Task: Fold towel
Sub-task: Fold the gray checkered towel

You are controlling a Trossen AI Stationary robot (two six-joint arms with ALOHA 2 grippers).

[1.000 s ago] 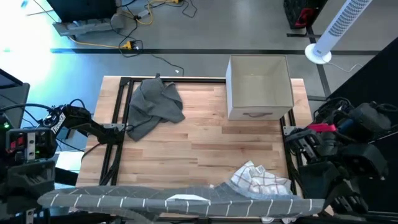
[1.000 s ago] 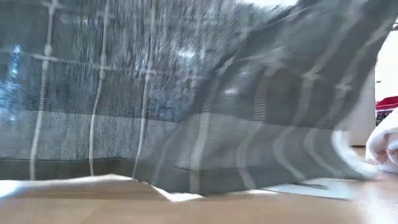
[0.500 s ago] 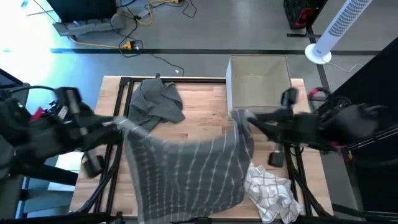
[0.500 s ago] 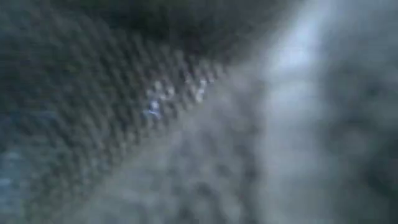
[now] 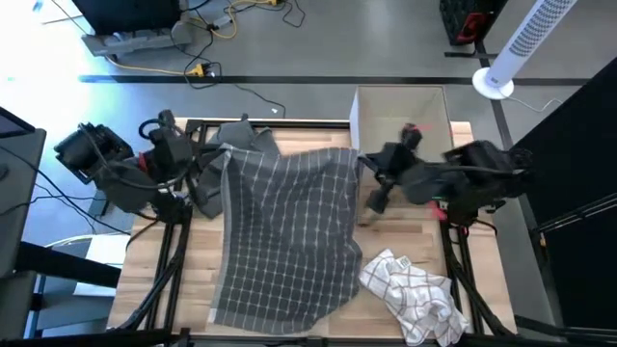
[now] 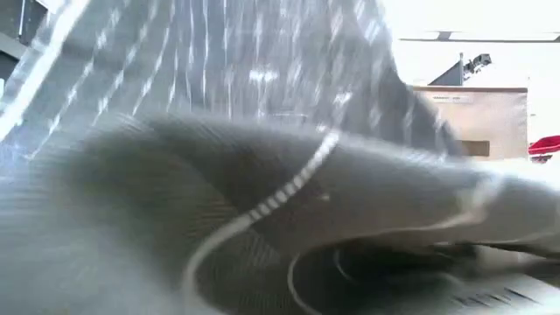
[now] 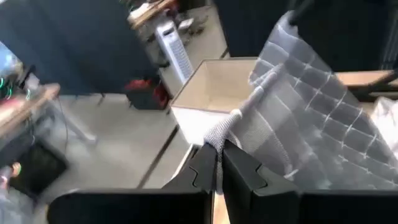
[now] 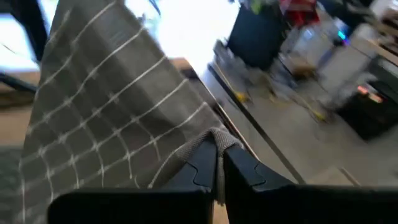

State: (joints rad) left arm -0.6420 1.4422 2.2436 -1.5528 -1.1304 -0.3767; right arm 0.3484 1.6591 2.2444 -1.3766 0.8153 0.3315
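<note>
Both wrist views alone show jaws clenched on the grey checked towel's (image 5: pixel 284 231) far corners.

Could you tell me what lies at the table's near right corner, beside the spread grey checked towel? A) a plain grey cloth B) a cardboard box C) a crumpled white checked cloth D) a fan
C: the white checked cloth lies bunched there, right of the grey checked towel.

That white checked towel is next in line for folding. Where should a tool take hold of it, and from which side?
The white checked towel lies crumpled near the table's front right corner. Probably best pinched from above on a raised ridge or a loose edge; no flat corner shows.
</note>
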